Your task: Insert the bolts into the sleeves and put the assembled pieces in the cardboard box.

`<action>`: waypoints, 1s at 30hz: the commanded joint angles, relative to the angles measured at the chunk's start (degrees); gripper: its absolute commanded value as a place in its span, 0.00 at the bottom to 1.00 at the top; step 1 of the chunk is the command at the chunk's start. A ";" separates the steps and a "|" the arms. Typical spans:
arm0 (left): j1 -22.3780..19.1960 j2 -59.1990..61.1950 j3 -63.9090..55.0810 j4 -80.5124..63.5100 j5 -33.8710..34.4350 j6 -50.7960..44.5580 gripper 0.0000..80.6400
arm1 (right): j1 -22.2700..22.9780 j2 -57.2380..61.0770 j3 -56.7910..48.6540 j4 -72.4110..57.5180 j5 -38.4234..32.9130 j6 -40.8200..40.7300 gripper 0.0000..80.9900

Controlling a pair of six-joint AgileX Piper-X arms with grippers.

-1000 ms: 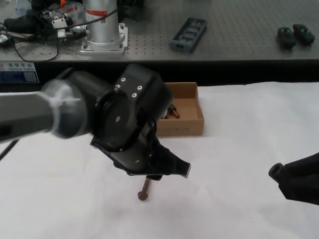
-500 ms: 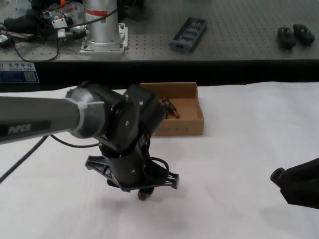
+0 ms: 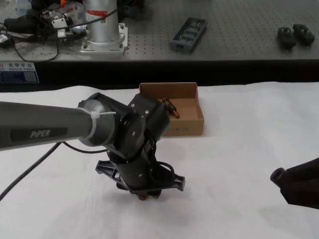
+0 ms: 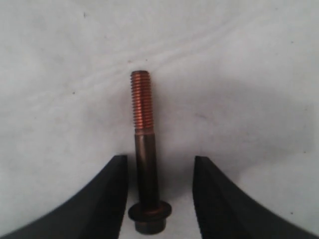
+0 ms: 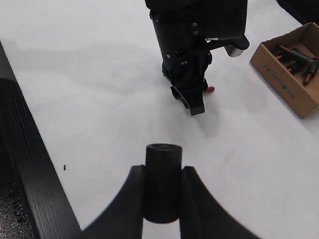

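A copper-coloured bolt (image 4: pixel 142 139) lies flat on the white cloth. My left gripper (image 4: pixel 159 199) is low over it and open, one finger on each side of the shank near the head, with gaps on both sides. In the high view the left gripper (image 3: pixel 144 191) hides all of the bolt except its head (image 3: pixel 143 197). My right gripper (image 5: pixel 163 172) is shut on a black sleeve (image 5: pixel 163 164), held off the cloth at the near right (image 3: pixel 294 186). The cardboard box (image 3: pixel 187 129) stands behind the left arm with assembled pieces (image 3: pixel 171 107) inside.
A grey perforated bench runs along the back with a metal post base (image 3: pixel 102 30), a grey rack (image 3: pixel 188 32) and two black parts (image 3: pixel 295 35). The table's dark edge (image 5: pixel 25 164) lies close beside the right gripper. White cloth (image 3: pixel 239 164) stretches between the arms.
The left arm has come down over the bolt, and its gripper now sits low on the cloth astride it. The right arm has hardly moved.
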 commanded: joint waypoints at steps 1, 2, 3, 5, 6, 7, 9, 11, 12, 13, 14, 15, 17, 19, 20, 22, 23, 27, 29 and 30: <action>0.17 1.49 -0.41 -0.61 -0.27 -0.92 0.39 | 0.01 -0.40 -0.15 0.07 -0.86 0.07 0.02; 0.17 1.65 -0.41 -0.93 -0.27 -0.92 0.39 | 0.01 -0.40 -0.15 0.07 -0.86 0.07 0.02; 0.30 1.80 -0.41 -1.43 -0.27 -0.81 0.39 | 0.01 -0.40 -0.15 0.07 -0.86 0.07 0.02; 0.30 1.78 -0.41 -1.67 -0.27 -0.81 0.39 | 0.01 -0.40 -0.15 0.07 -0.86 0.07 0.02; 0.30 1.78 -0.41 -1.66 -0.27 -0.81 0.38 | 0.01 -0.40 -0.15 0.07 -0.86 0.07 0.02; 0.30 1.78 -0.41 -1.66 -0.27 -0.81 0.36 | 0.01 -0.40 -0.15 0.07 -0.86 0.07 0.02; 0.46 1.78 -0.41 -1.66 -0.27 -0.56 0.28 | 0.01 -0.40 -0.15 0.07 -0.86 0.07 0.02; 0.46 1.78 -0.41 -2.55 0.00 1.32 0.19 | 0.01 -0.40 -0.15 0.07 -0.86 0.07 0.02; 0.46 1.78 -0.41 -3.10 0.19 2.56 0.14 | 0.01 -0.40 -0.15 0.07 -0.86 0.07 0.02; 0.46 1.78 -0.41 -3.46 0.18 3.46 0.11 | 0.01 -0.40 -0.15 0.07 -0.86 0.07 0.02; 0.46 1.78 -0.56 -3.43 0.18 4.15 0.05 | 0.01 -0.40 -0.15 0.07 -0.86 0.07 0.02; 0.46 1.78 -0.63 -3.45 0.18 4.63 0.00 | 0.01 -0.40 -0.15 0.07 -0.86 0.07 0.02; 0.46 1.78 -0.60 -3.09 0.42 5.20 0.01 | 0.01 -0.40 -0.15 0.07 -0.86 0.07 0.02; 0.46 1.78 -0.60 -2.42 0.38 5.72 0.01 | 0.01 -0.40 -0.15 0.07 -0.86 0.07 0.02; 0.46 1.78 -0.60 -1.73 0.38 6.53 0.01 | 0.01 -0.40 -0.15 0.07 -0.86 0.07 0.02; 0.46 1.78 -0.60 0.04 0.38 8.97 0.01 | 0.01 -0.40 -0.15 0.07 -0.86 0.07 0.02; 0.46 1.78 -0.60 0.86 0.69 10.62 0.01 | 0.01 -0.40 -0.15 0.07 -0.86 0.07 0.02; 0.46 1.78 -0.60 4.45 2.65 25.88 0.01 | 0.01 -0.40 -0.15 0.07 -0.84 -0.38 0.02; 0.46 1.78 -0.60 6.80 5.06 38.25 0.01 | 0.01 -0.40 -0.15 0.07 -0.84 -0.38 0.02; 0.46 1.64 -0.60 8.39 6.15 44.76 0.01 | 0.01 -0.40 -0.15 0.07 -0.84 -0.38 0.02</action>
